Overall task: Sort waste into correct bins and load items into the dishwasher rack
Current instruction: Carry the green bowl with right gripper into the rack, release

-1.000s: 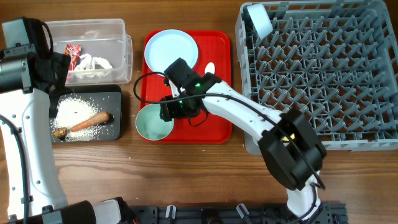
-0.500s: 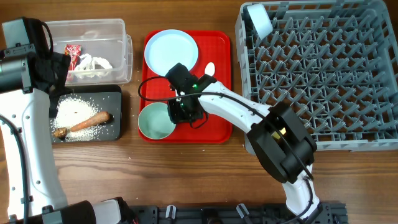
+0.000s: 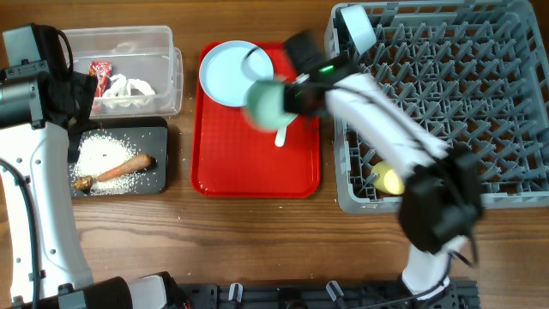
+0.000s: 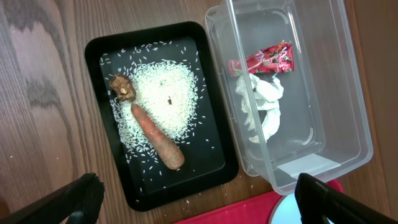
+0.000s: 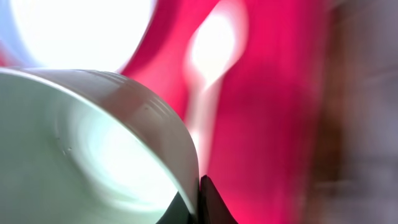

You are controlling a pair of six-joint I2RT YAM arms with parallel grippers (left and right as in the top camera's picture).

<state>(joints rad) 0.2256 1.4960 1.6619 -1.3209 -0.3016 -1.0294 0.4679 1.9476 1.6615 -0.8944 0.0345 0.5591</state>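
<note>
The left fingers (image 4: 78, 199) stand wide apart above the shallow black rectangular tray (image 4: 106, 53) holding loose white rice grains (image 4: 168, 93), an orange-brown carrot-like stick (image 4: 158, 137) and a dark brown lump (image 4: 122, 87). Beside it, the clear plastic tub (image 4: 336, 93) holds a red wrapper (image 4: 267, 59) and white crumpled scraps (image 4: 261, 102). The right fingers (image 5: 206, 208) clamp the rim of a blurred pale green bowl (image 3: 266, 105) above the flat red serving tray (image 3: 249, 163) on the tabletop (image 3: 257, 232).

The wooden table (image 3: 257, 232) carries four things directly on its surface. A clear tub (image 3: 120, 33) sits at 10 o'clock with a black tray (image 3: 156, 182) touching its near side at 9 o'clock. A red serving tray (image 3: 249, 163) lies just beside them toward the centre, and the dishwasher rack (image 3: 480, 103) fills the 2 o'clock side.
</note>
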